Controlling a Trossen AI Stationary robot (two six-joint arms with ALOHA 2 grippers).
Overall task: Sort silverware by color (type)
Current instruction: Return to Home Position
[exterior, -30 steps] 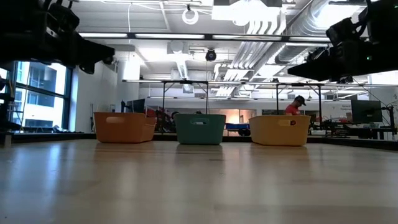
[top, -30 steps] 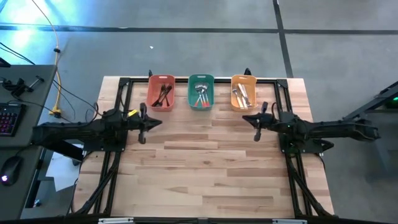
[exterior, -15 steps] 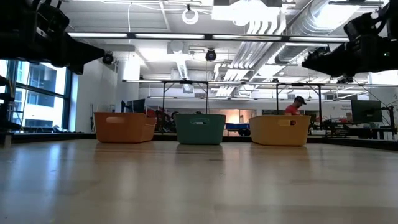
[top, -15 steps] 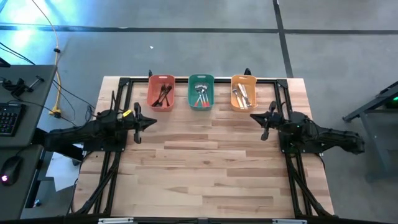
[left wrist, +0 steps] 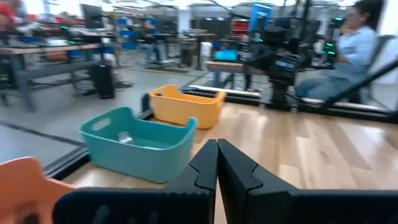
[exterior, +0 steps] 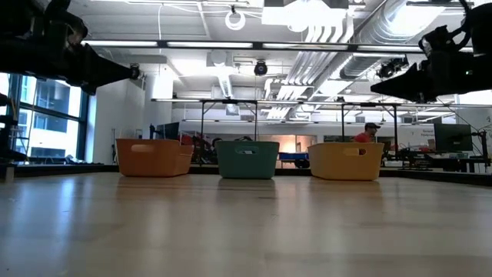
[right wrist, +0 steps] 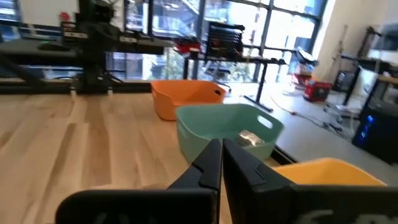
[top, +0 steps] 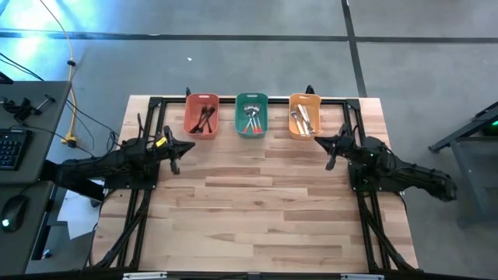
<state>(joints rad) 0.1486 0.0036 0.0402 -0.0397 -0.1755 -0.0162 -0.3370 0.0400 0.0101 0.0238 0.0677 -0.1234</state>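
As they withdraw outward, left end effector (top: 179, 149), right end effector (top: 332, 150), both pressed together

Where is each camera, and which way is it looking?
High: above the table, looking straight down; left hand and right hand show.
Low: at tabletop height, facing the green bin; left arm and right arm up top.
Left wrist: on the left arm, looking past its fingers.
Right wrist: on the right arm, likewise.
All four see that green bin.
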